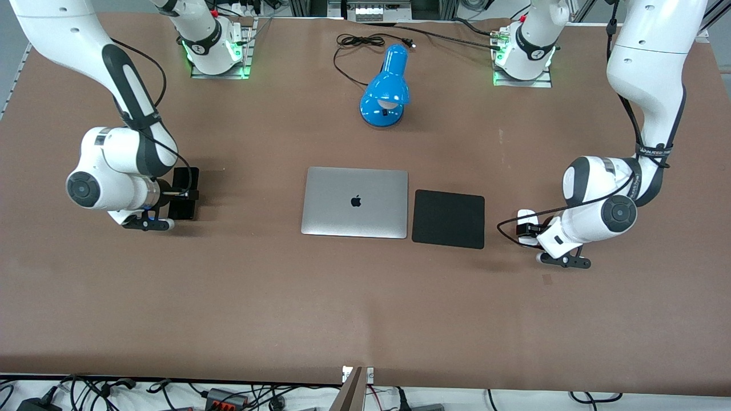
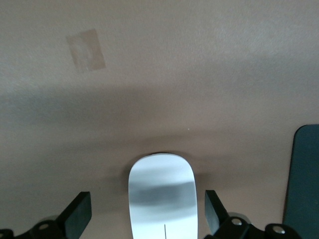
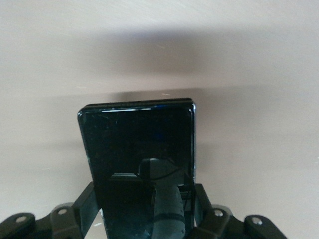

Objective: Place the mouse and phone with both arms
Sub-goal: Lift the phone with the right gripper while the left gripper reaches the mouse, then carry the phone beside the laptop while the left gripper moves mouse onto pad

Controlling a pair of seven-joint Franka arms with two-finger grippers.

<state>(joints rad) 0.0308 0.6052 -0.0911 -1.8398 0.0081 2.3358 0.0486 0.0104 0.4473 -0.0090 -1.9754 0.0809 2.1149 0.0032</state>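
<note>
Clamping phone [image 3: 142, 159], right claw [image 3: 144, 209]; left claw [image 2: 148, 211] spread astride mouse [image 2: 162, 196].

Brown table [image 1: 365, 297]; silver laptop [image 1: 355, 201] with a black logo, a matte black mouse pad [image 1: 448, 219] just beside it; glossy blue lamp [image 1: 387, 88]; white mouse [image 2: 162, 196], glossy black phone [image 3: 139, 149]

place: robot lab | signs: two arms [image 1: 131, 114] bolted on brown table [image 1: 365, 297] | cables [image 1: 228, 394] and power strips at table edge
</note>
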